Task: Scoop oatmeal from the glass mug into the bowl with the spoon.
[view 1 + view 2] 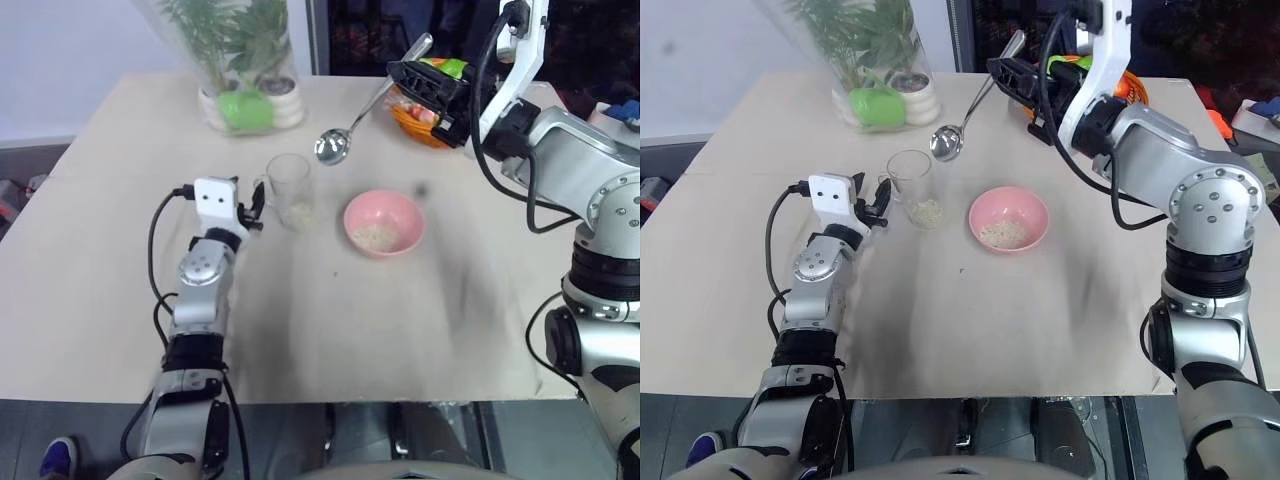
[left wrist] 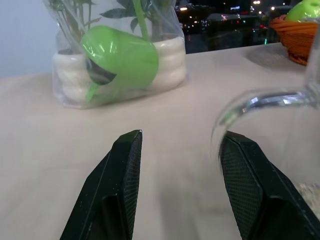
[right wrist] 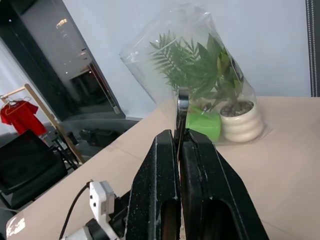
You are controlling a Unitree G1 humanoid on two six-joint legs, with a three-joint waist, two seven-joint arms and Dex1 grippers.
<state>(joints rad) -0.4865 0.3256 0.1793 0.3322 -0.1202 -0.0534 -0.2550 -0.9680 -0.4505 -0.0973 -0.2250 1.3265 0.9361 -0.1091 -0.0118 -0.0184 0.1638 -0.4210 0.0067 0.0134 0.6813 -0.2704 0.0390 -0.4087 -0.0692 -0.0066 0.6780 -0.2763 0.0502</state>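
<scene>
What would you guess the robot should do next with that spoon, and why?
Probably lower the spoon into the glass mug for another scoop. The right gripper holds it by the handle in the air above the table, its scoop looking empty. Some oatmeal remains in the mug, and the pink bowl holds only a little.

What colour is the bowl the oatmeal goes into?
Plain pink, no pattern. The bowl shows best in the right eye view, with some oatmeal already inside.
</scene>
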